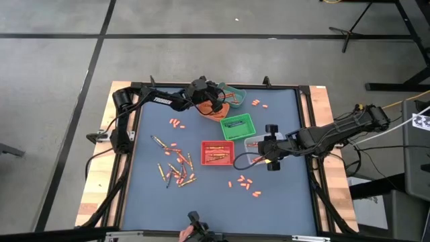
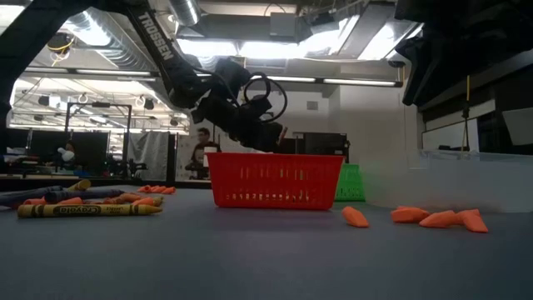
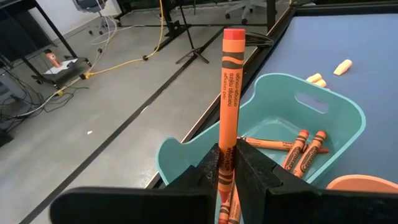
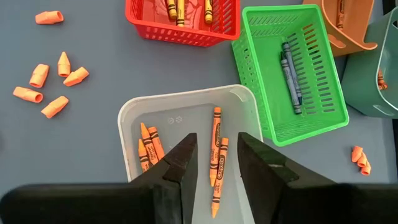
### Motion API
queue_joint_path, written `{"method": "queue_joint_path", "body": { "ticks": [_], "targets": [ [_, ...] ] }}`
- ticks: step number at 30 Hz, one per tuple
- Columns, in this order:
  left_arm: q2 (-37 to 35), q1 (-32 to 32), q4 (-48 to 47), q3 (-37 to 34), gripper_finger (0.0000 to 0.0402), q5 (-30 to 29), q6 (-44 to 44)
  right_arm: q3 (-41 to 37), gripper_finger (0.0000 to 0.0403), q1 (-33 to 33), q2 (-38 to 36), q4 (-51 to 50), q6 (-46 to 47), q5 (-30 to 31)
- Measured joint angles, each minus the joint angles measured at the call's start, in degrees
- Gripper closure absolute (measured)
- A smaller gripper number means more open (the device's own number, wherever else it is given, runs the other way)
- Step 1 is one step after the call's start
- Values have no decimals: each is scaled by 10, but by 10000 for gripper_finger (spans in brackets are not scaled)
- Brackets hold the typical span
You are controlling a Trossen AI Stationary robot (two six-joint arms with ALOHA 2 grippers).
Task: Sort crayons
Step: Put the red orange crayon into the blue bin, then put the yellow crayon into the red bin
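Note:
My left gripper [image 3: 227,155] is at the table's far edge [image 1: 213,101], shut on a red-orange crayon [image 3: 230,87] above the teal bin [image 3: 339,109], which holds several orange crayons [image 3: 305,149]. My right gripper [image 4: 216,146] is open and empty above the white bin [image 4: 130,112], right of the red bin [image 1: 218,153]; several orange crayons [image 4: 214,140] lie in the white bin. Loose crayons [image 1: 176,169] and orange stubs [image 1: 245,183] lie on the blue mat. My left gripper pinches the red-orange crayon near one end [image 3: 226,142] between its two fingers. The crayon lies along the fingers and sticks out beyond them, its free end [image 3: 234,34] pointing past the table's far edge. It is lifted clear, over the teal bin's rim.
An orange bin [image 1: 216,111] stands beside the teal one. A green bin [image 4: 292,68] with dark crayons stands far of the white bin. The red bin [image 4: 186,22] holds yellowish crayons. Stubs [image 4: 53,84] lie on the mat beside the white bin; a person stands beyond the table [image 2: 200,150].

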Motion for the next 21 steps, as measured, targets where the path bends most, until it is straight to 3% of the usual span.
{"method": "queue_joint_path", "body": {
  "ticks": [7, 16, 21],
  "targets": [
    [0, 0, 0, 0, 371, -1, -2, 0, 290, 0, 0, 0, 0, 0],
    [0, 9, -1, 0, 303, -13, -30, 0, 290, 0, 0, 0, 0, 0],
    [-8, 5, -4, 0, 293, -12, -35, 0, 290, 0, 0, 0, 0, 0]
  ]
}}
